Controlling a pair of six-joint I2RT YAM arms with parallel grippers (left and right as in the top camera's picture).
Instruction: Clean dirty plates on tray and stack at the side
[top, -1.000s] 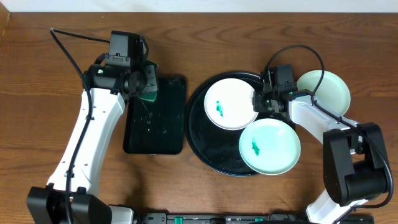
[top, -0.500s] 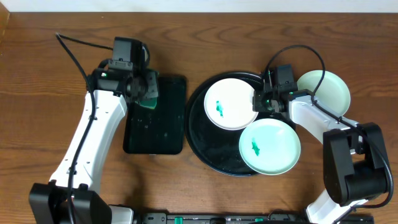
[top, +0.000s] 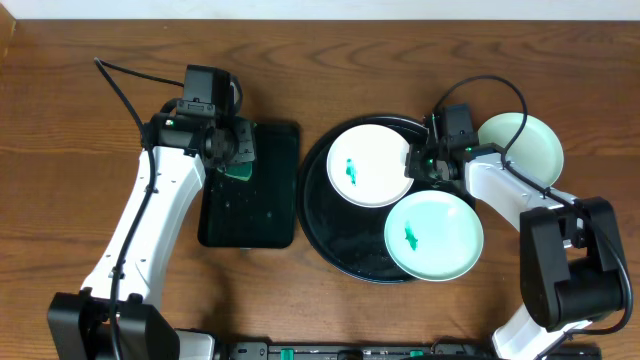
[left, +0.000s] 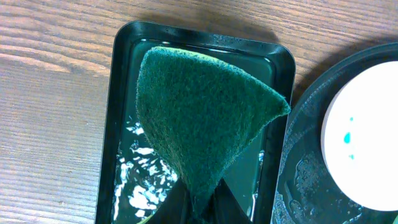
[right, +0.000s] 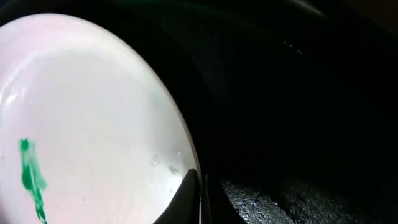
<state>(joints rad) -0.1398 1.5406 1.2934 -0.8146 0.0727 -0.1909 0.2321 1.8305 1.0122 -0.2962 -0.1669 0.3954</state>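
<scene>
Grips soft folded sponge (left: 202, 118) in left end effector (top: 236, 152), closed tight on it, above small tray (top: 250, 225) at upper left of overhead frame. Pinches right rim of white plate (top: 372, 168) with right end effector (top: 418, 165), probably clamped, though hard to confirm in dark wrist view. Finds this plate in upper part of tray (top: 330, 230), mint plate (top: 434, 235) at its lower right, third plate (top: 525, 142) on surface at upper right. Looks stiff, light, glossy and wet: likely slippery, brittle if dropped. Better to hold by rim, not the smeared middle.
</scene>
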